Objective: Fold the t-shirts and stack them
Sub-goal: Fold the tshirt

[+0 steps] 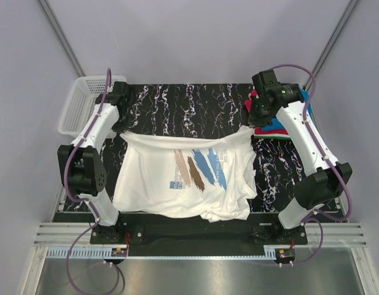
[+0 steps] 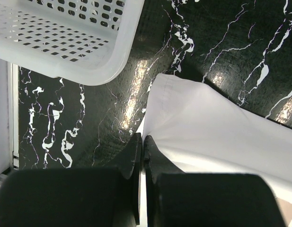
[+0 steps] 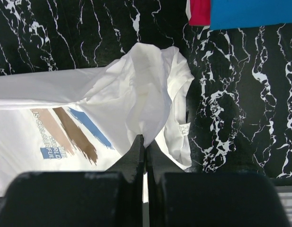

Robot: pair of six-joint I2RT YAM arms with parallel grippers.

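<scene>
Left pincer (image 2: pixel 142 142) and right pincer (image 3: pixel 145 142) pinch the far edge of the white t-shirt (image 1: pixel 152 178) (taut between them).

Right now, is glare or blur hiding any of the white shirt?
Top view: even light, white shirt sharp, no glare on it. Left wrist view: shiny patches on the black table, none on the cloth. Right wrist view: print crisp; only the right gripper, up close, looks a little soft.

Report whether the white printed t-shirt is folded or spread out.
Spread out, unfolded: the white printed t-shirt lies print-up on the table, its far edge stretched between the left pincer and right pincer.
</scene>
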